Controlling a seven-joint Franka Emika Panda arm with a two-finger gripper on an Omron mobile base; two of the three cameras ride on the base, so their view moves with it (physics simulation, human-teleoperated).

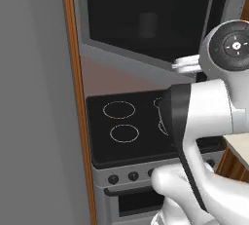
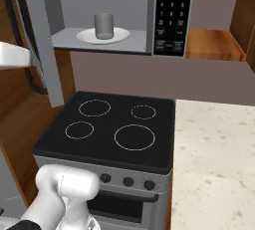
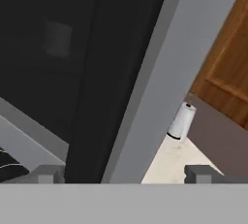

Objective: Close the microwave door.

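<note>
The microwave door point(image 1: 151, 14) stands swung open to the left, its dark glass facing the left base camera and its grey frame edge point(image 2: 46, 40) facing the right one. The microwave point(image 2: 99, 5) shows its light interior, a white turntable plate point(image 2: 84, 36) with a grey cup point(image 2: 103, 26) on it, and the black keypad point(image 2: 173, 15). My gripper point(image 3: 126, 174) is open, close against the door's outer face. The black bar handle point(image 3: 92, 97) and the grey frame point(image 3: 160, 72) run between the fingertips point(image 3: 48, 173). The white hand point(image 2: 14, 55) meets the door at the picture's left edge.
Below the microwave sits the black-topped stove point(image 2: 114, 124) with ring burners and round knobs point(image 2: 128, 180). A speckled counter point(image 2: 214, 154) lies to its right, with a small white roll point(image 3: 181, 121) on it. A tall grey wall with an orange edge point(image 1: 78, 121) rises on the left.
</note>
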